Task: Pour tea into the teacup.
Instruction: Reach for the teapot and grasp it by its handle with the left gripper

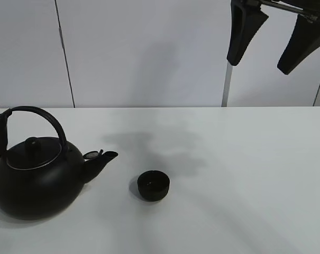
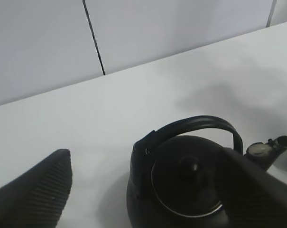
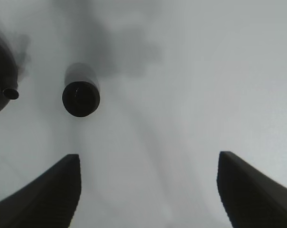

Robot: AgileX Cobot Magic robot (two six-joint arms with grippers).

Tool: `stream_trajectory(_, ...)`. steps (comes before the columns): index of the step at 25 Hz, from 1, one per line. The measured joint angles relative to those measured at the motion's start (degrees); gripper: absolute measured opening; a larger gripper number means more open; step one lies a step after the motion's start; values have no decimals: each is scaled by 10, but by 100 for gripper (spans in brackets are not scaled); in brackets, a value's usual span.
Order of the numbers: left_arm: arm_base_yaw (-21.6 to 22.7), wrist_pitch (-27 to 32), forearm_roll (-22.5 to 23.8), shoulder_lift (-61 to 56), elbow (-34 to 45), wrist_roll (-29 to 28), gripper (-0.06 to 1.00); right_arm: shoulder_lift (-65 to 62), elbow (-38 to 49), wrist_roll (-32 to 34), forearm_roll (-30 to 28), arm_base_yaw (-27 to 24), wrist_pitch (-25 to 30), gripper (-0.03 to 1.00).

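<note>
1. Teacup is the thing to fill, but let us start with the biggest thing, the white table. The kettle and the teacup stand on it. I see no spilled tea on it.
2. Next is the big black kettle. It sits flat on the left side of the table with its lid on and its handle standing up. Nothing holds the handle. The spout points toward the teacup. So the kettle has not been picked up yet.
3. The right gripper hangs high over the far right part of the table, well apart from both things. Its jaws are spread wide and hold nothing.
4. The left gripper points nearly sideways at the kettle. Its jaws are spread wide too, with nothing squeezed between them. It does not look like it touches the handle.
5. Smallest is the teacup. It stands upright near the middle of the table, near the tip of the spout but not touching it. It is too dark inside to tell if any tea is there. I think no part of the job is done. What is left is to grab the handle, lift the kettle and tip it over the teacup.
</note>
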Motion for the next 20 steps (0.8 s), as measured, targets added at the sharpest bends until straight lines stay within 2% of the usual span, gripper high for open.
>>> stream_trajectory(6, 0, -34, 118, 57, 1, -75, 59, 0, 0, 0, 0, 0, 0, 55)
stream_trajectory(8, 0, -58, 140, 88, 1, -83, 59, 0, 0, 0, 0, 0, 0, 55)
stream_trajectory(15, 0, -204, 151, 207, 1, -90, 59, 0, 0, 0, 0, 0, 0, 55)
stream_trajectory(20, 0, -277, 138, 287, 1, -119, 59, 0, 0, 0, 0, 0, 0, 55)
